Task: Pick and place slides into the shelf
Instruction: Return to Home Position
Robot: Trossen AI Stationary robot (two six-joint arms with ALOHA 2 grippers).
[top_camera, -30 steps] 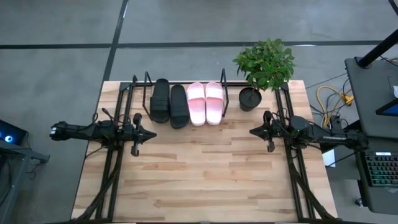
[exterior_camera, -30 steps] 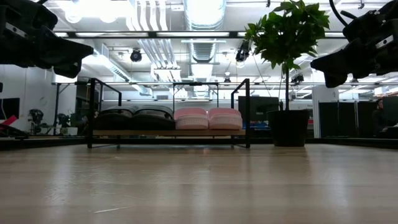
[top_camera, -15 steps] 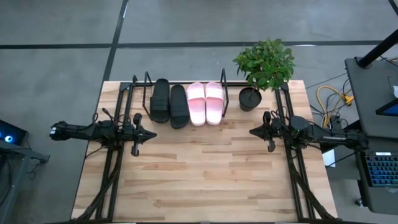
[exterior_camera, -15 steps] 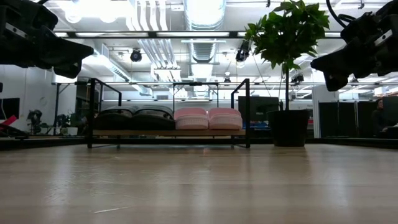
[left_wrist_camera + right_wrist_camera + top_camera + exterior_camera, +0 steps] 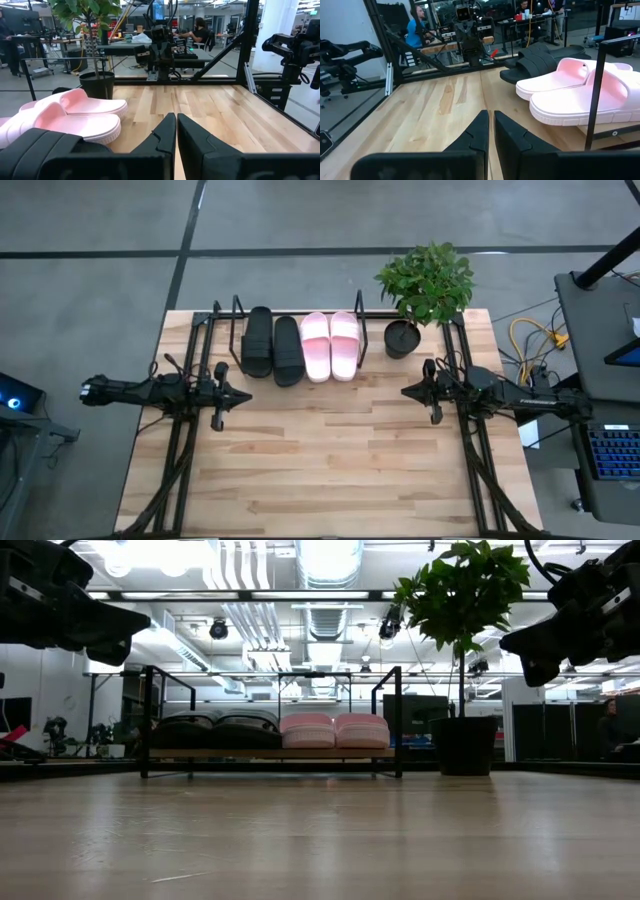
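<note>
Along the far edge of the table (image 5: 330, 460) stands the shelf (image 5: 240, 754), and all 4 slides lie on its wooden board in 1 row, side by side. The 2 black slides (image 5: 272, 348) take the half nearer the table's left edge; the 2 pink slides (image 5: 331, 345) take the half nearer the right edge, with the inner black and inner pink slide just beside each other. One black slide sits slightly nearer the table's front than its mate. A potted plant (image 5: 425, 280) stands just beside the shelf, toward the far right corner.

Over the left edge, the left arm (image 5: 150, 390) hangs above the table with the left jaws drawn together to a thin slit, holding nothing and touching nothing. Over the right edge, the right arm (image 5: 500, 393) hangs likewise, the right jaws narrowed to a thin slit and empty. Both sets of jaws point inward across the bare boards, well apart from the shelf.
</note>
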